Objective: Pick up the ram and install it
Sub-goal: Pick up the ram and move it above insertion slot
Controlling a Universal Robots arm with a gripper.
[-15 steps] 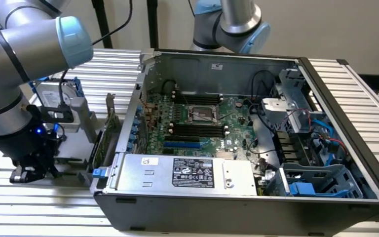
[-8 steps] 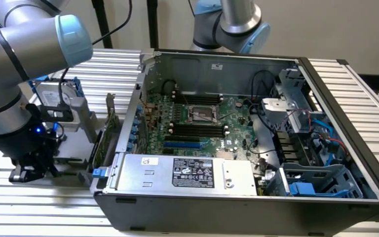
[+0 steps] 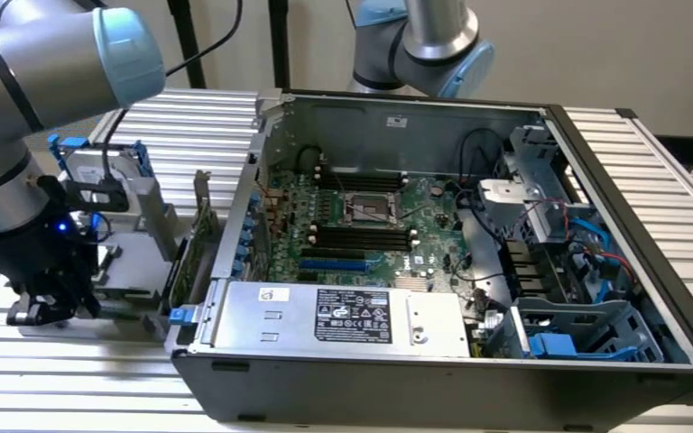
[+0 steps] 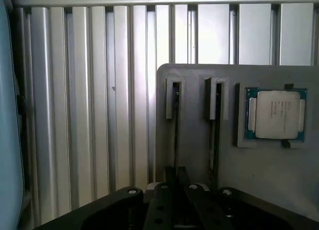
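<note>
Arm [image 3: 33, 63] bent steeply down, wrist [image 3: 15, 225] low and vertical.

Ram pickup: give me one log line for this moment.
gripper over gray holder | ram in holder slot, not lifted | case open

the claw [image 4: 175, 190] is matt black, plastic-looking. the holder [image 4: 199, 155] under it is smooth matt grey plastic; the ram [image 4: 176, 120] ahead of the claw shows a dull dark edge. the table [image 4: 99, 115] beyond is ribbed bare metal, softly shiny. the processor [image 4: 276, 114] off to one side has a satin silver metal lid.
</note>
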